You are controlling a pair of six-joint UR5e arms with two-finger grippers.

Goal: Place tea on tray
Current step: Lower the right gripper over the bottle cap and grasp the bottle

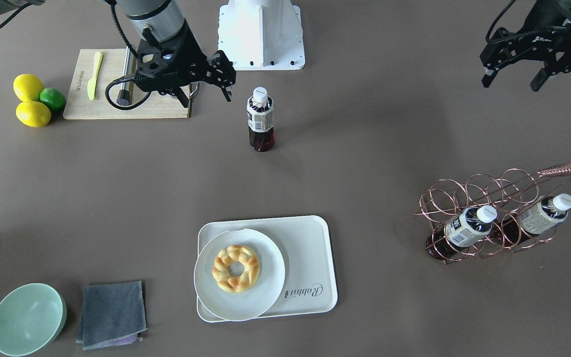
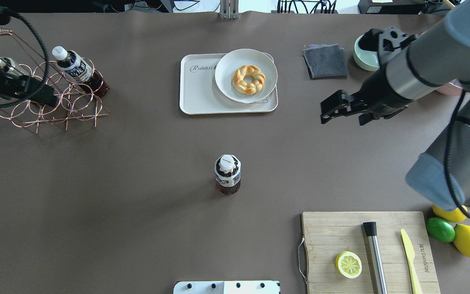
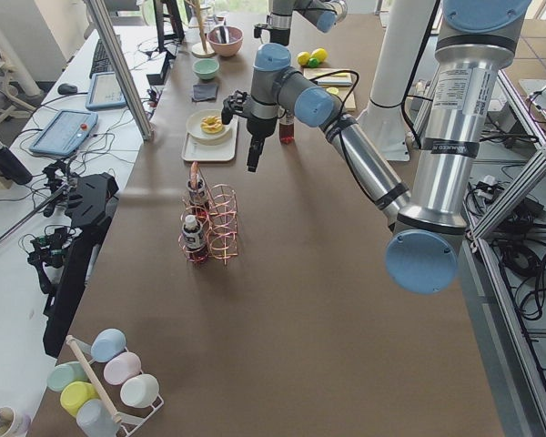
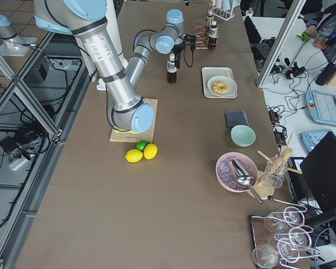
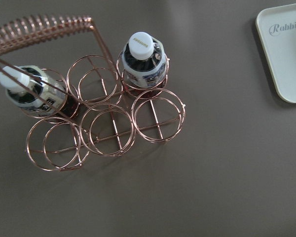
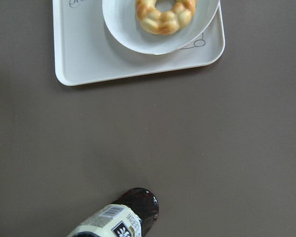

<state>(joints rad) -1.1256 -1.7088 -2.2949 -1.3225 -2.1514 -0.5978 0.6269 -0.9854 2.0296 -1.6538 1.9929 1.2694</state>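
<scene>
The tea [image 1: 260, 119] stands upright on the counter [image 1: 374, 148], well apart from the tray [image 1: 310, 248], so the step in hand looks like the reach for it. The right hand [image 1: 205, 95] hovers near the tea, spread and empty. The left hand [image 1: 512, 79], also spread and empty, hangs near the rack [image 1: 493, 193]. Next, the right hand should straddle the tea's label, pinch it, and carry it to the tray's bare strip beside the plate [image 1: 265, 292].

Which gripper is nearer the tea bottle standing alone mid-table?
Right. The right gripper hangs open close beside the tea bottle; the left gripper is far off, over toward the copper rack.
</scene>
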